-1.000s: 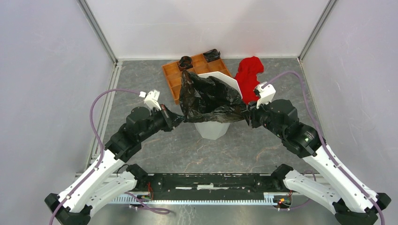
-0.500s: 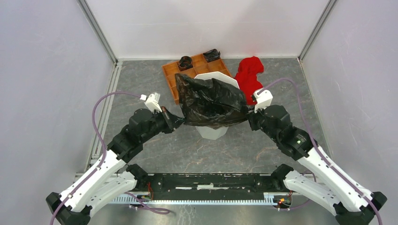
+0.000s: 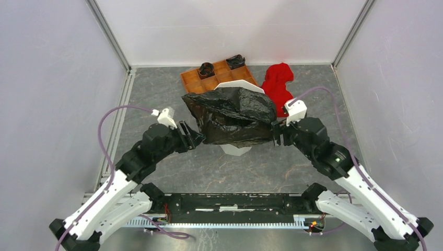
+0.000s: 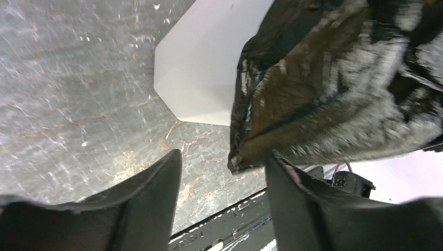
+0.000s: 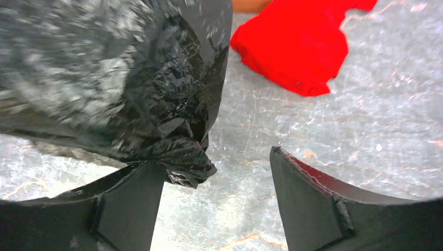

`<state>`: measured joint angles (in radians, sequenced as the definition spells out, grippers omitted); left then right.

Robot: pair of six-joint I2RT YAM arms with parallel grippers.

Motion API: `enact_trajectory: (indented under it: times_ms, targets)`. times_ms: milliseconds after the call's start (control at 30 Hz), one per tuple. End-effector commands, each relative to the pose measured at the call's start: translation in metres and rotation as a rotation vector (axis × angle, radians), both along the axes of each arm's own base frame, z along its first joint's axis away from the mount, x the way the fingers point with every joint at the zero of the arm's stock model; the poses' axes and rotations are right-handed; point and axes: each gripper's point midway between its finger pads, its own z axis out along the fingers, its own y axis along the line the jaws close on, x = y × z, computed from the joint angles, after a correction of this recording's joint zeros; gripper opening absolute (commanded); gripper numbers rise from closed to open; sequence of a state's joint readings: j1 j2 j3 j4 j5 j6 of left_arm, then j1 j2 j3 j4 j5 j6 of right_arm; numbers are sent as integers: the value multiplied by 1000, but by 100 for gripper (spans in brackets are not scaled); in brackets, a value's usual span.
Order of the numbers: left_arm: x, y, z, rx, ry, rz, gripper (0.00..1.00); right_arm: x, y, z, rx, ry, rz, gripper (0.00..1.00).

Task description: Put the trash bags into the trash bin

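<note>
The glossy black trash bag (image 3: pixel 232 114) lies draped over the white trash bin (image 3: pixel 235 150), hiding all but its base and a strip of far rim. My left gripper (image 3: pixel 193 137) stands open just left of the bag. In the left wrist view the bag (image 4: pixel 324 94) hangs over the bin wall (image 4: pixel 198 68), and its lower corner dangles free beside the right finger (image 4: pixel 292 193) of the gripper (image 4: pixel 223 155). My right gripper (image 3: pixel 274 137) is open at the bag's right side. There a crumpled bag corner (image 5: pixel 190 167) rests loose by the left finger (image 5: pixel 130 204).
An orange-brown compartment tray (image 3: pixel 194 83) sits behind the bin, with two dark bundles (image 3: pixel 206 68) in its far cells. A red cloth (image 3: pixel 277 83) lies to the right of the bin, also seen on the floor in the right wrist view (image 5: pixel 298 47).
Both grippers have opened and let go of the bag. The bag has spread wider and sunk lower over the bin. The left arm has drawn back a little.
</note>
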<state>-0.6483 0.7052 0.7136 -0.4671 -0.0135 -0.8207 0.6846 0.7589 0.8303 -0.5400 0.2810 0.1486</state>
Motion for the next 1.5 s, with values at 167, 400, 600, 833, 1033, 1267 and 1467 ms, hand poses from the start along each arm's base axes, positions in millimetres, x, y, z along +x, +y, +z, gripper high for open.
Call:
enact_trajectory:
  times_ms: [167, 400, 600, 833, 1033, 1267, 1467]
  targets:
    - [-8, 41, 72, 69, -205, 69, 88, -35, -6, 102, 72, -199, 163, 98]
    - [18, 19, 101, 65, -258, 44, 85, -33, 80, 154, 148, -338, 592, 98]
    - [38, 16, 107, 68, -247, 69, 74, -2, 125, 162, 68, -329, 670, 97]
    - [59, 29, 90, 96, -176, 130, 66, 33, 147, 154, -165, -371, 543, 98]
    - [69, 20, 91, 0, -177, 79, 65, 48, 157, 134, -328, -393, 430, 96]
    - [76, 13, 93, -49, -173, 61, 61, 49, 162, 117, -452, -454, 350, 98]
    - [79, 11, 93, -65, -170, 57, 54, 61, 163, 112, -547, -460, 261, 96]
